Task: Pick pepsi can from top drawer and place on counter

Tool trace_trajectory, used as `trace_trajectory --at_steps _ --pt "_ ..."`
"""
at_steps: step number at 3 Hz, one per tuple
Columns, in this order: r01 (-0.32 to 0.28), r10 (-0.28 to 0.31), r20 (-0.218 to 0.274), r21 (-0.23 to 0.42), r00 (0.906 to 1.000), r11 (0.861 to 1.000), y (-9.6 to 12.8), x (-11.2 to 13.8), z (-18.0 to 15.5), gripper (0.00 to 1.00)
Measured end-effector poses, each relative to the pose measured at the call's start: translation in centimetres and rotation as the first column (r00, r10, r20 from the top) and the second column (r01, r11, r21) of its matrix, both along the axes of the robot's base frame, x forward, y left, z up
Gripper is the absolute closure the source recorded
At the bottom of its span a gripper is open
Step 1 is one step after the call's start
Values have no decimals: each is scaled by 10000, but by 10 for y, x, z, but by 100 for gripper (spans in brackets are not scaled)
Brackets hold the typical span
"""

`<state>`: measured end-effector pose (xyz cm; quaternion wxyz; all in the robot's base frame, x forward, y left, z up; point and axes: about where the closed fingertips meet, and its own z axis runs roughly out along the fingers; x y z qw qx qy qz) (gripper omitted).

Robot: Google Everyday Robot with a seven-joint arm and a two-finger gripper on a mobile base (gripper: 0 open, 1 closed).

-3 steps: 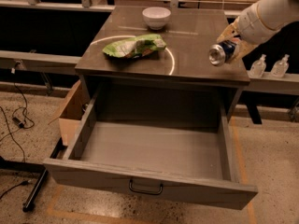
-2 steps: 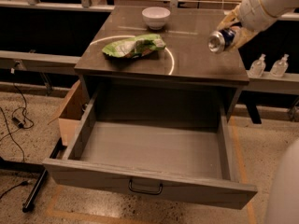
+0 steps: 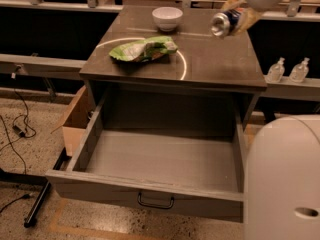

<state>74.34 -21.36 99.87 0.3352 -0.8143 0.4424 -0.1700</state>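
My gripper is at the top right of the camera view, shut on the pepsi can. The dark-blue can lies on its side in the grip, its silver end facing the camera, held in the air above the right rear part of the counter. The top drawer is pulled fully out below the counter and its inside is bare. Its black pull handle shows on the front panel.
A green snack bag lies on the counter's left half inside a pale ring mark. A white bowl stands at the counter's back. A cardboard box sits left of the drawer. Two clear bottles stand at right. My white body fills the lower right.
The gripper has carried the can up and leftward, from beside the counter's right edge to above its right rear part. My white body has come into view at lower right.
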Motion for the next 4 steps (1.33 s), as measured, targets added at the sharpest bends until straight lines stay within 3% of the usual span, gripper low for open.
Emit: trace_trajectory --at_steps 1,2,3,4 --pt "-290 293 309 -102 9991 9995 32 16 11 100" --pt "-459 467 322 -257 9984 9986 58 34 2 100" --pt "-550 547 -76 -442 9985 9975 79 54 -32 100" --pt "-385 351 -623 -553 9974 9977 84 67 -68 100"
